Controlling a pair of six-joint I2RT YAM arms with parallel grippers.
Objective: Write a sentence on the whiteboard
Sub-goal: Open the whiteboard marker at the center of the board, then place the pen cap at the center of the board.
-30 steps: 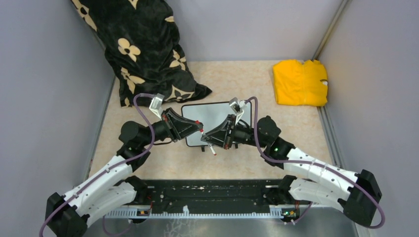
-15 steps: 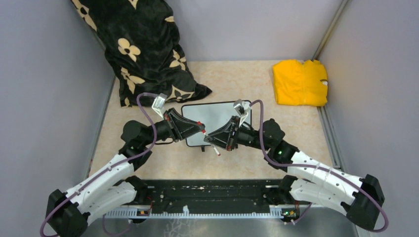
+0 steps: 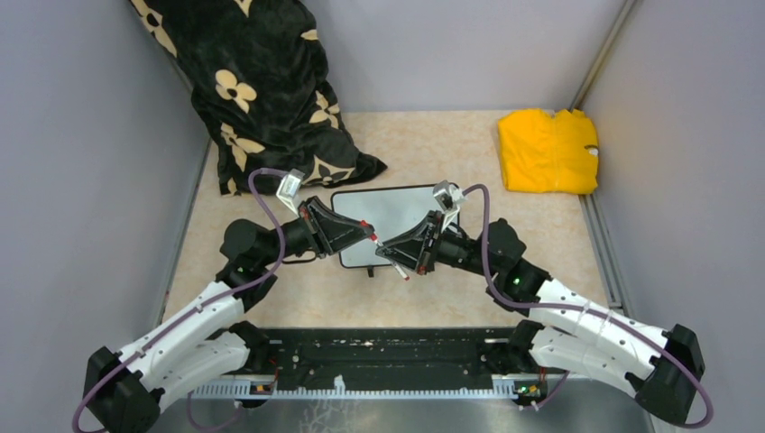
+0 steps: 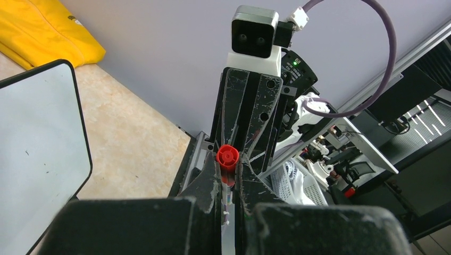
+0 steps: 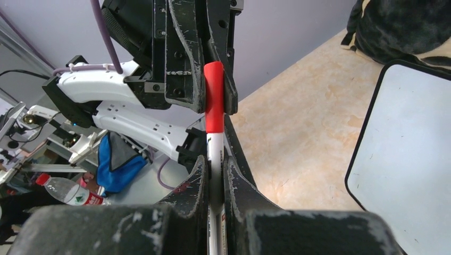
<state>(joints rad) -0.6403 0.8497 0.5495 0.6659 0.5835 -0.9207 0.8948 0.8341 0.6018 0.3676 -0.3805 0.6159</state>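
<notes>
Board (image 3: 397, 206): small white rectangle, thin black frame, rounded corners, lying flat mid-table. The face I can see is plain white, a few tiny dark specks in the left wrist view. One small black foot (image 3: 370, 271) shows at its near edge. Its near half is hidden under both claws in the top view.

Left claw (image 3: 368, 234) is pressed onto the red cap (image 4: 227, 155). Right claw (image 3: 388, 255) is pinching the white marker (image 5: 214, 143) body. The claws sit nose to nose above the board's near-left part, cap on the marker between them.

Room: black floral cloth (image 3: 262, 90) fills the back-left, its corner near the board's far-left corner, apart from it. Yellow cloth (image 3: 548, 151) is in the back-right corner, well apart. Bare table (image 3: 568, 234) right of the board, behind it, and in front between it and the base rail (image 3: 388, 356). Walls close the left, right and back sides.
</notes>
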